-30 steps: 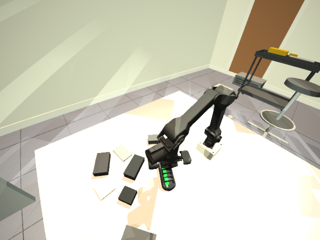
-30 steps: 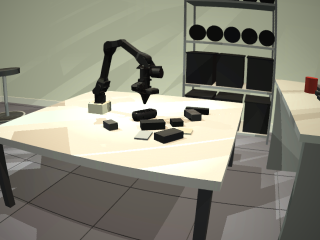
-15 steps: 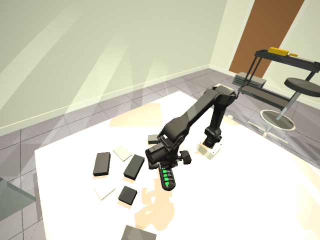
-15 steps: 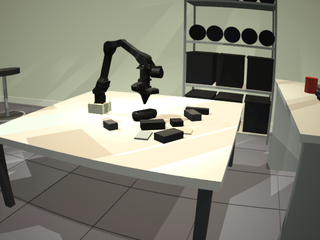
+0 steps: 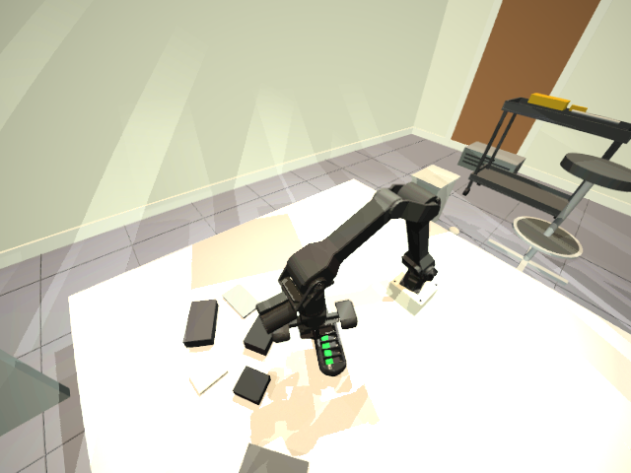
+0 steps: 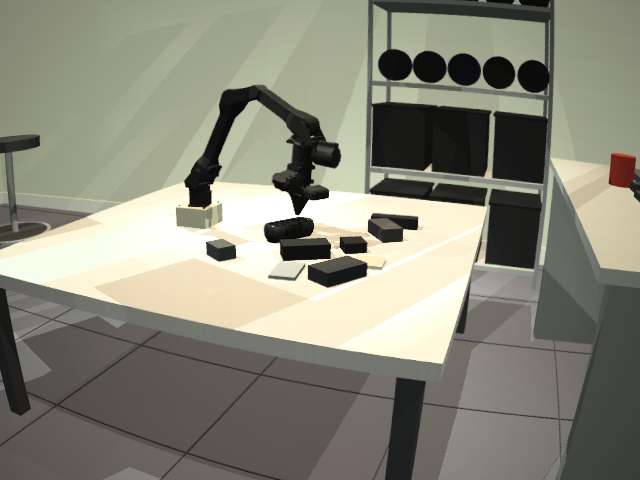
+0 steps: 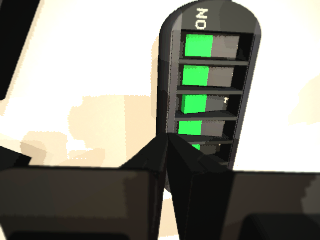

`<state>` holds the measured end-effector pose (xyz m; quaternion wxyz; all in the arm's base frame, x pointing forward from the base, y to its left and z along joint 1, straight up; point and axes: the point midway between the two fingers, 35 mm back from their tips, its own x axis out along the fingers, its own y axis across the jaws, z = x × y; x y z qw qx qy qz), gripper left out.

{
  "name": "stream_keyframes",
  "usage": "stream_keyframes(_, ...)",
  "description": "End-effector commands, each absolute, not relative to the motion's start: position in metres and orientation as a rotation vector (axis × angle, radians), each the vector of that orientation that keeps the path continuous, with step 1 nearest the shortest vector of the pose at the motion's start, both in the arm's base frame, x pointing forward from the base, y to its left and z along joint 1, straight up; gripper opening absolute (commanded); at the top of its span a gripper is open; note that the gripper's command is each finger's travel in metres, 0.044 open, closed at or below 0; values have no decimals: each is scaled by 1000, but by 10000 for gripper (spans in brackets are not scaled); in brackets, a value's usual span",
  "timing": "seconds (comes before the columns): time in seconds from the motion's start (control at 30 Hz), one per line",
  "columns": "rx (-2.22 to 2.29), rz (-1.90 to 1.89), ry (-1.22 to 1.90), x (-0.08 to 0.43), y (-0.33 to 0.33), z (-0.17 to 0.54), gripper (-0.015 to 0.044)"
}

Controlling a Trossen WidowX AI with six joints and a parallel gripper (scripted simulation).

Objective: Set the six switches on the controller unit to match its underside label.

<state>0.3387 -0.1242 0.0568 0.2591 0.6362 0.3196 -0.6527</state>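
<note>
With jaws pinched together on nothing, gripper point(image 5: 319, 333) point(image 6: 298, 212) point(image 7: 166, 140) hangs just above controller point(image 5: 331, 351) point(image 6: 288, 228) point(image 7: 209, 75), tips pointing down! Controller sits on bench point(image 5: 433, 381) point(image 6: 248, 304), switches up, near dark blocks. Wrist view: ON marking at far end, five green ends showing, nearest partly hidden behind fingers. Arm point(image 5: 356, 224) point(image 6: 222, 129) arches over from pale base point(image 5: 407, 301) point(image 6: 188, 217).

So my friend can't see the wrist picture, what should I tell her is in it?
A closed gripper points at a dark grey controller unit with a column of green-and-grey switches. The word ON is printed at its far end.
</note>
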Motion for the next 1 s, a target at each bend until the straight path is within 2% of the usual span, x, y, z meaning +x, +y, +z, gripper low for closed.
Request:
stream_keyframes(0.0, 1714, -1821, 948, 346, -134, 40, 0)
stream_keyframes(0.97, 1710, -1824, 951, 350, -135, -5, 0)
